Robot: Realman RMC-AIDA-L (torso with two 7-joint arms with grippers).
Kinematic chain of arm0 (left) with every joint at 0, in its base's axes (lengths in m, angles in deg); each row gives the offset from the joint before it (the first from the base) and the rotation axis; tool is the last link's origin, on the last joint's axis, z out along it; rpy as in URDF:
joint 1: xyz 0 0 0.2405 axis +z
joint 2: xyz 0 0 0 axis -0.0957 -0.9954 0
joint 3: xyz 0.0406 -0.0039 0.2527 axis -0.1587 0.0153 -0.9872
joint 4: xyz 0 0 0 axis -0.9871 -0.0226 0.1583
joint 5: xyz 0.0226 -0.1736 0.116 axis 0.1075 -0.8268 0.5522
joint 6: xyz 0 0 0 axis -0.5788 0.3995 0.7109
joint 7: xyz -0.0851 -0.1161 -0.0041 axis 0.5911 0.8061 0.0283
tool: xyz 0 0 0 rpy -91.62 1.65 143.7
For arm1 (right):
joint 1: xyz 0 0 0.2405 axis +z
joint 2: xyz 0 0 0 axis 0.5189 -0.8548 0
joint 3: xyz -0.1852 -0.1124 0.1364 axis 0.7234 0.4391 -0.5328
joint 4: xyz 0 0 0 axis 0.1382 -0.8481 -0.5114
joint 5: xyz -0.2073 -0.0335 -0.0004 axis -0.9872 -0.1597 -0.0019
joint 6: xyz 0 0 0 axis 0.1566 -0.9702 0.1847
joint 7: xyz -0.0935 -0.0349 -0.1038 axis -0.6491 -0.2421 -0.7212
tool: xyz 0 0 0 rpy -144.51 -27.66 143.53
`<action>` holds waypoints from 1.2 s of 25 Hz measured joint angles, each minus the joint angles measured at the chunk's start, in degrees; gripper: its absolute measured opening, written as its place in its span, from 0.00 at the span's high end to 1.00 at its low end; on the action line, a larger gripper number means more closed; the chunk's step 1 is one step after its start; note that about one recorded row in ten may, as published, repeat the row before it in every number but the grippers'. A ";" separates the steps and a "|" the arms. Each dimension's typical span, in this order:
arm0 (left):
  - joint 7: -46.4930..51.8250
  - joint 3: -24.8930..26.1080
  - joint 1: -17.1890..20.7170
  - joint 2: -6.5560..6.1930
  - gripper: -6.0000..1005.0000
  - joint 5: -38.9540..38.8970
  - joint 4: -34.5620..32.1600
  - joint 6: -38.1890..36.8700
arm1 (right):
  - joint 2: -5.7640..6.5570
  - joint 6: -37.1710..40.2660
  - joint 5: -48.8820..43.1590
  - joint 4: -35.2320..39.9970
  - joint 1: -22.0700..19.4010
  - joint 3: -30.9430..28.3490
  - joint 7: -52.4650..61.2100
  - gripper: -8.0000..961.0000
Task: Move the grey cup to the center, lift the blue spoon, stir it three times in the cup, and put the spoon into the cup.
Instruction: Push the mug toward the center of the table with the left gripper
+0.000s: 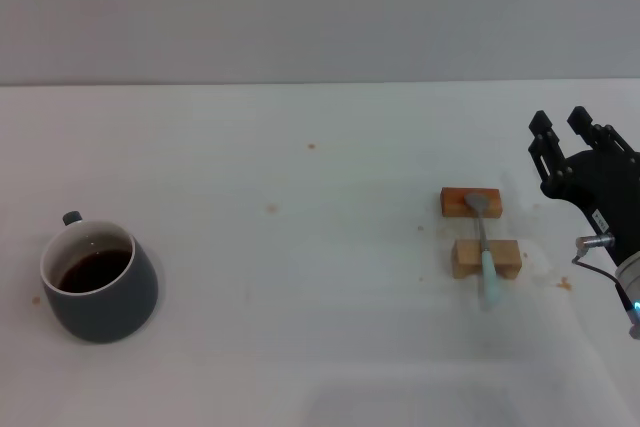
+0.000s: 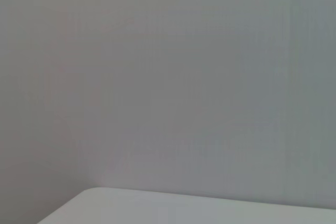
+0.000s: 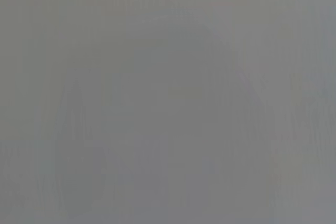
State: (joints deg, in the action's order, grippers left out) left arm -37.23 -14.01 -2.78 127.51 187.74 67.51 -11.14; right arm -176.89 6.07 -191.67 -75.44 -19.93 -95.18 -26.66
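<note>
The grey cup [image 1: 98, 282] stands at the table's near left, dark liquid inside, its small handle pointing away. The blue spoon [image 1: 485, 247] lies across two wooden blocks at the right, bowl on the far block, pale blue handle toward the front. My right gripper [image 1: 561, 129] hovers at the right edge, to the right of the spoon and apart from it, fingers open with nothing between them. The left gripper is out of view in the head view. The left wrist view shows only wall and a corner of table; the right wrist view shows plain grey.
A darker wooden block [image 1: 470, 203] and a lighter one [image 1: 486, 258] hold the spoon off the white table [image 1: 300, 277]. Small brown stains dot the table. A grey wall rises behind the far edge.
</note>
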 joint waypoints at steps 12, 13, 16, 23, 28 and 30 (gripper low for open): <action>0.01 -0.02 0.07 0.05 0.18 -0.15 0.07 -0.11 | 0.00 0.00 -0.03 0.07 -0.15 -0.01 0.01 0.53; 0.01 -0.02 0.01 0.05 0.18 -0.18 0.06 -0.11 | 0.00 0.00 -0.02 0.07 -0.20 -0.01 0.01 0.53; 0.01 -0.02 -0.01 0.05 0.18 -0.26 0.06 -0.11 | 0.00 0.00 -0.03 0.21 -0.26 -0.01 0.01 0.53; 0.90 -0.44 0.02 0.05 0.19 -0.18 0.06 -0.27 | 0.08 0.00 -0.02 0.30 -0.10 -0.01 0.20 0.53; 2.81 -2.56 0.65 0.05 0.19 0.07 0.06 -0.69 | 0.09 0.01 -0.01 0.29 -0.14 -0.10 0.35 0.53; 2.60 -2.71 0.69 0.08 0.19 0.07 0.06 -0.69 | 0.10 0.03 -0.01 0.24 -0.14 -0.11 0.36 0.53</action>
State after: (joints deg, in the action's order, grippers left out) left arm -34.63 -16.72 -2.09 127.60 187.81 67.57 -11.83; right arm -176.80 6.10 -191.69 -75.21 -20.07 -95.29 -26.29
